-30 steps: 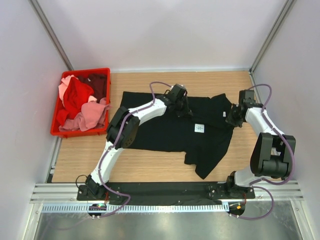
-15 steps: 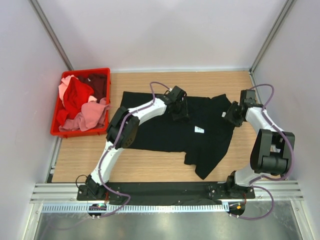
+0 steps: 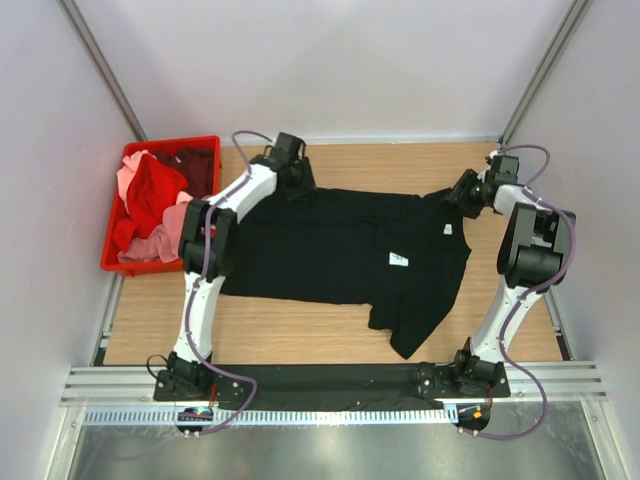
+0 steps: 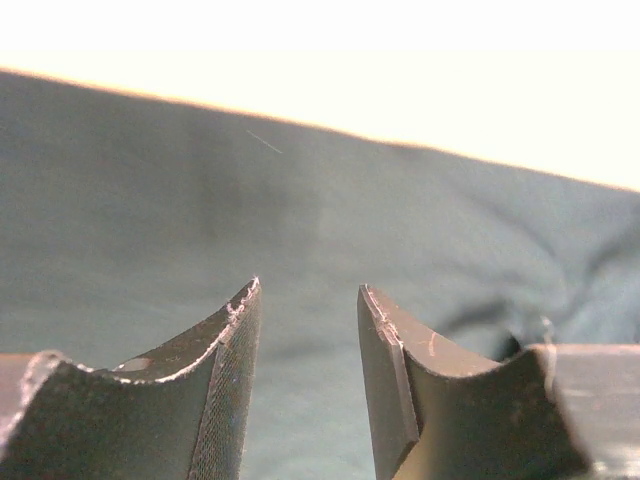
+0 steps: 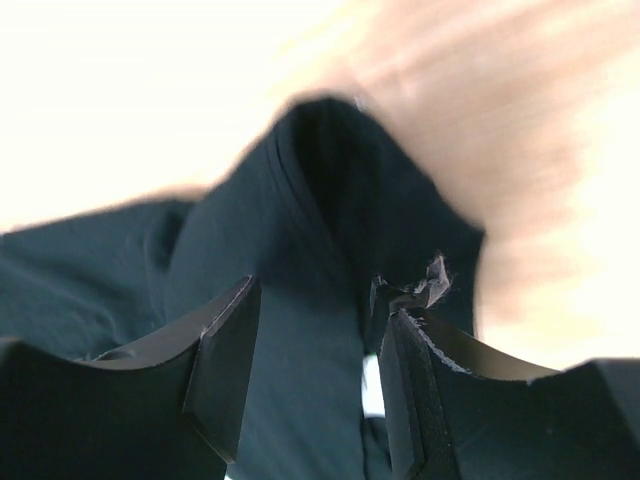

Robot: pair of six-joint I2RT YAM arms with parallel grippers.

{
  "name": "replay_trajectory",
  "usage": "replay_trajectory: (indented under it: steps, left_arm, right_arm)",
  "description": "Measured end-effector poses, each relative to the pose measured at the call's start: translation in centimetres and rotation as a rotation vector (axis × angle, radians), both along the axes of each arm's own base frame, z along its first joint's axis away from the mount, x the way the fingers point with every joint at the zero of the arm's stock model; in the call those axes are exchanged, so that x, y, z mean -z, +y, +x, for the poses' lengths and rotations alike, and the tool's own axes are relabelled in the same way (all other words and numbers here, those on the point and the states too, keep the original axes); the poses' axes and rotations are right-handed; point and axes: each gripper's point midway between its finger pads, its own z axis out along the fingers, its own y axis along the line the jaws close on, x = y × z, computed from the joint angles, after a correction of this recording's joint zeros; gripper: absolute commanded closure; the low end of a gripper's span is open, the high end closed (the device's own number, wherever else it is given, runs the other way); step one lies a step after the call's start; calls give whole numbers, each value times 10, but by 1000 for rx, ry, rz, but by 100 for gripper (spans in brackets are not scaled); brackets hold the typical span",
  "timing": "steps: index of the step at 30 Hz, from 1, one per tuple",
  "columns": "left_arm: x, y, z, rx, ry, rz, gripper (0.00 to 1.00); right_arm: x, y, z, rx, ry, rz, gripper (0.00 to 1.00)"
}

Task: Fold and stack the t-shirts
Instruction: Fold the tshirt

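Note:
A black t-shirt [image 3: 330, 250] lies spread on the wooden table, with a small white label [image 3: 398, 259] near its middle. My left gripper [image 3: 297, 180] is at the shirt's far left edge, open. In the left wrist view the cloth [image 4: 300, 200] lies below the left gripper [image 4: 308, 290], with nothing between the fingers. My right gripper [image 3: 462, 193] is at the shirt's far right corner, open. In the right wrist view a raised fold of black cloth [image 5: 300, 230] sits just beyond the right gripper [image 5: 315, 290]. Red [image 3: 155, 190], pink [image 3: 185, 225] and dark maroon [image 3: 195, 165] t-shirts lie heaped at the left.
The heaped shirts sit in a red plastic crate [image 3: 150, 267] at the table's far left. White walls close in the back and both sides. Bare wood [image 3: 300, 325] runs along the near edge in front of the shirt.
Both grippers let go of the black shirt and opened. The left arm swung from the shirt's middle to its far left edge. The right moved towards the far right corner.

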Motion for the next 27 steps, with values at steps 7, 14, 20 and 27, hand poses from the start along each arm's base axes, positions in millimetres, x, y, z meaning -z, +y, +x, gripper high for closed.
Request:
replay_trajectory:
  steps: [7,14,20,27]
  left_arm:
    - [19,65,44,-113,-7,44,55]
    - [34,90,60,-163,8,80,55]
    - [35,97,65,-189,3,128,55]
    - [36,106,70,-224,-7,159,54]
  right_arm:
    - [12,-6,30,-24,-66,19,68]
    - [24,-20,39,8,-97,49,99]
    - [25,-24,46,41,-148,45,99]
    - [23,-28,64,113,-217,82,99]
